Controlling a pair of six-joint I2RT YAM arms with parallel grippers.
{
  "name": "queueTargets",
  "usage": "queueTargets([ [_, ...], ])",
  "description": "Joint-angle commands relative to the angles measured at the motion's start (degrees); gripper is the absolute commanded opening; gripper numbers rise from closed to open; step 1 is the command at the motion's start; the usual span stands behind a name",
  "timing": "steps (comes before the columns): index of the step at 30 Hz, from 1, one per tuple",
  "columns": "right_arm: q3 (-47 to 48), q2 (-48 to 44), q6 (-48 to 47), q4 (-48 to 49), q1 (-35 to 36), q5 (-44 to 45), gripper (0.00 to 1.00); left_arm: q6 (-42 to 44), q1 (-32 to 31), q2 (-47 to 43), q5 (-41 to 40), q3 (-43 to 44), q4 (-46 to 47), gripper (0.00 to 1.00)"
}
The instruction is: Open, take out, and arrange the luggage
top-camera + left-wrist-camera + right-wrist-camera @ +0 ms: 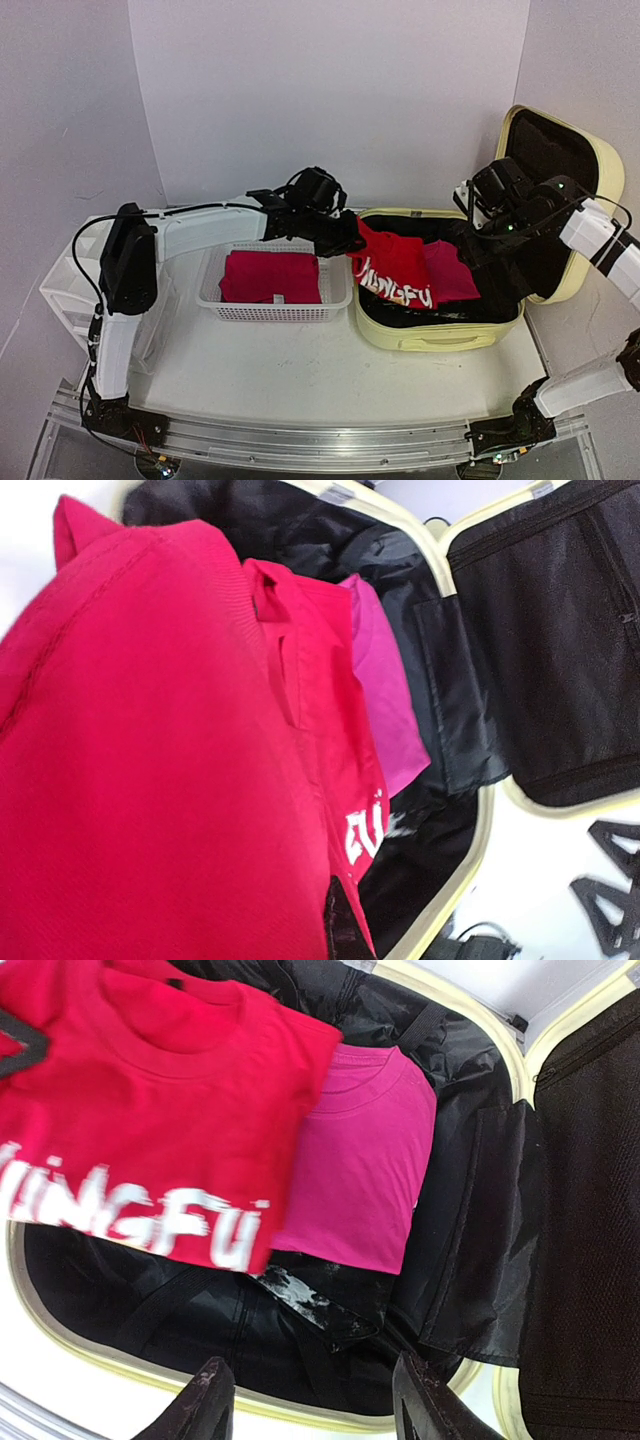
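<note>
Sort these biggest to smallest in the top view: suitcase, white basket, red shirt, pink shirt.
1. suitcase, lid included
2. white basket
3. red shirt
4. pink shirt, partly covered by the red one

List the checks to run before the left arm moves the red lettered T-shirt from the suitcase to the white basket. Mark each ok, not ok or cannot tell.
1. The lid of the luggage stands open: ok.
2. The left gripper is shut on the red T-shirt: ok.
3. The red T-shirt is clear of the luggage: not ok, most of it hangs over the interior.
4. The right gripper is open and holds nothing: ok.
5. The pink shirt is free of the red T-shirt: cannot tell, the red one overlaps its edge.
6. The white basket has room above the folded red garment: ok.
</note>
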Motion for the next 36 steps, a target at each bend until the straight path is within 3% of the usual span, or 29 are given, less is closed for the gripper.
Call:
queueTargets([
  [1, 0.71, -1.8, 1.39, 0.31, -0.04, -0.39, 0.55, 5.76, 4.27, -10.1, 3.28, -5.58, 0.39, 0.0],
  [9, 1.66, -1.27, 1.45, -0.25, -0.02, -1.57, 0.61, 11.75, 10.54, -19.08, 6.85, -17.71, 0.47, 0.0],
  [16, 2.33, -1.52, 1.95, -0.25, -0.06, -0.29, 0.87, 14.55, 15.09, -23.41, 9.08, -25.39, 0.72, 0.0],
  [21, 2.42, -2.04, 1.54, -0.23, -0.06, 1.34, 0.97, 15.86, 18.11, -25.55, 11.06, -29.38, 1.17, 0.0],
  [36, 3.27, -2.7, 1.32, -0.81, -0.06, 1.17, 0.98, 17.97, 24.08, -26.14, 12.05, -38.56, 4.96, 0.0],
])
